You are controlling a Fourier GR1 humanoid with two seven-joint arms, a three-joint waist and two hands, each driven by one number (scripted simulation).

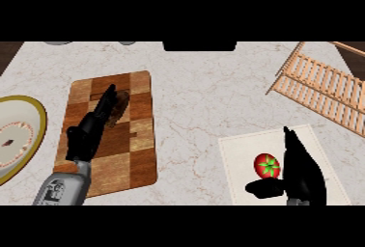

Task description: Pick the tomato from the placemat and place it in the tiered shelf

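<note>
Right hand (299, 166) (fingers straight, spread from the thumb) flanks the tomato (267, 165) on the placemat (239, 149).

A red tomato (267, 165) with a green star-shaped calyx facing up lies on the pale placemat (242, 164) at the bench's near right. The slatted wooden tiered shelf (321, 89) stands well apart at the far right.

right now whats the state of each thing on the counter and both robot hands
tomato: on the placemat, not lifted, beside the right robot hand
right robot hand: open, fingers straight, thumb out below the tomato
left robot hand: open, fingers straight, over the wooden board
tiered shelf: at the far right, nothing seen in it
plate: at the left edge, partly cut off
</note>
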